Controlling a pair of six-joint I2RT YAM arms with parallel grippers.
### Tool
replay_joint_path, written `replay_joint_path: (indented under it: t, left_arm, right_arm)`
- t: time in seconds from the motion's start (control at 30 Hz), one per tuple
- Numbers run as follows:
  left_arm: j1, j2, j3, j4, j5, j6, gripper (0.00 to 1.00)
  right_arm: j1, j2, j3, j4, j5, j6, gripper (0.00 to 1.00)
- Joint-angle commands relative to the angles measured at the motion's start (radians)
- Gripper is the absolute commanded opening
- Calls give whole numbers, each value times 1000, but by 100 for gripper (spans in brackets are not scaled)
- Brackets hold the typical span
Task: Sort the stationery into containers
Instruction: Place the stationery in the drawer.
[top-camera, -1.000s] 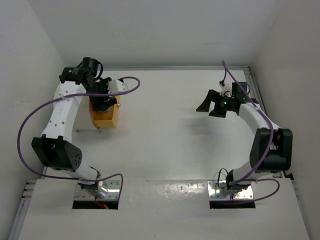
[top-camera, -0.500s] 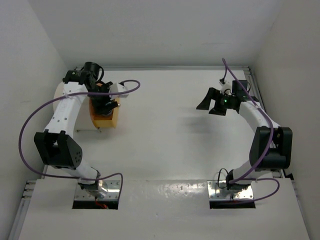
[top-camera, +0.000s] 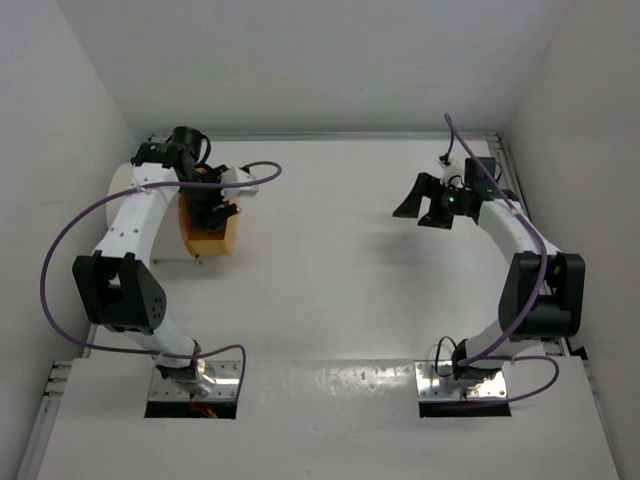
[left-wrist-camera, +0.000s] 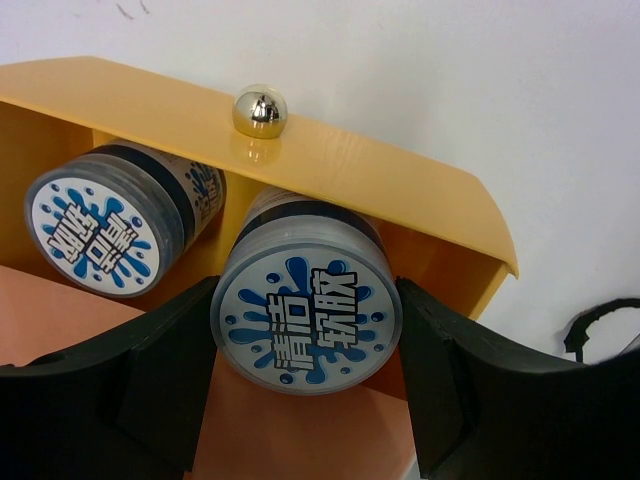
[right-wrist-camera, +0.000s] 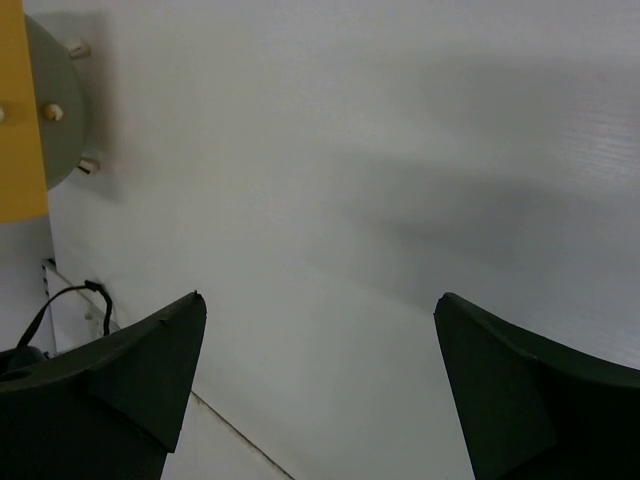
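Left gripper (left-wrist-camera: 305, 300) clamped part-way open on a round blue-and-white tub (left-wrist-camera: 305, 325) - a black finger (left-wrist-camera: 150, 380) pressed to each side, label facing the wrist camera. The tub is upright inside the orange drawer (left-wrist-camera: 400, 185), just behind the front wall with the chrome knob (left-wrist-camera: 260, 110). Cannot tell if it rests on the drawer floor or is lifted. A second tub (left-wrist-camera: 95, 225) of the same kind is beside it in the same drawer, further in. In the top view the drawer sits pulled out next to the cream drum (top-camera: 122, 182) at the far left of the table (top-camera: 330, 260). Right gripper (right-wrist-camera: 320, 300) spread wide, nothing between its fingers - it hangs over bare table, well apart from the drawer. At the left edge of its wrist view there is a round face with small pegs (right-wrist-camera: 55, 110).
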Motion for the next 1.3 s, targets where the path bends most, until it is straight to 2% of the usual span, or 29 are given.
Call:
replay_joint_path:
  t: [0.0, 0.23, 0.3, 0.43, 0.47, 0.5, 0.57, 0.63, 0.7, 0.77, 0.83, 0.87, 0.93, 0.97, 1.0, 1.07, 1.13, 1.23, 1.27]
  left_arm:
    - [15, -23, 2, 31, 26, 18, 60]
    - [18, -25, -4, 32, 29, 18, 68]
    - [21, -29, -7, 32, 28, 19, 80]
    - [31, -42, -9, 46, 31, 18, 84]
    - [32, -42, -7, 49, 34, 18, 99]
    - [34, -42, -9, 52, 34, 19, 100]
    - [34, -43, 16, 47, 43, 22, 99]
    - [40, -34, 68, 25, 70, 22, 89]
    - [44, -34, 186, -18, 159, 5, 81]
    - [44, -54, 256, 18, 236, -31, 77]
    - [41, -117, 270, 142, 270, -138, 75]
    - [41, -140, 275, 203, 267, -253, 69]
    - [54, -186, 298, 341, 238, -370, 61]
    - [54, -187, 306, 378, 207, -493, 54]
    - [108, -177, 327, 391, 177, -537, 52]
    - [165, -126, 402, 370, 158, -660, 54]
    - [282, -85, 448, 321, 166, -752, 60]
    - [473, -29, 456, 293, 276, -839, 66]
    - [550, -2, 456, 290, 299, -854, 71]
  right_arm:
    - [6, 5, 50, 6, -15, -19, 95]
    - [6, 5, 53, -3, -17, -21, 95]
    - [7, 5, 55, -6, -15, -21, 95]
    - [6, 6, 53, -6, -15, -21, 95]
    - [6, 5, 55, -5, -17, -21, 95]
    - [6, 9, 53, -6, -18, -21, 95]
    - [6, 8, 55, -6, -21, -21, 95]
    - [7, 9, 55, -6, -24, -24, 95]
    - [10, 9, 58, -2, -27, -24, 94]
    - [22, 14, 64, -3, -26, -28, 94]
    - [41, 21, 79, -5, -26, -28, 93]
    - [45, 29, 92, -3, -26, -28, 93]
    - [77, 38, 104, -3, -26, -30, 92]
    - [88, 51, 121, -2, -26, -30, 92]
    - [96, 60, 130, 0, -27, -21, 92]
    - [130, 86, 157, 6, -33, -7, 92]
    - [163, 104, 185, 18, -38, 19, 90]
    - [219, 147, 219, 52, -53, 68, 87]
    - [233, 161, 228, 73, -61, 100, 86]
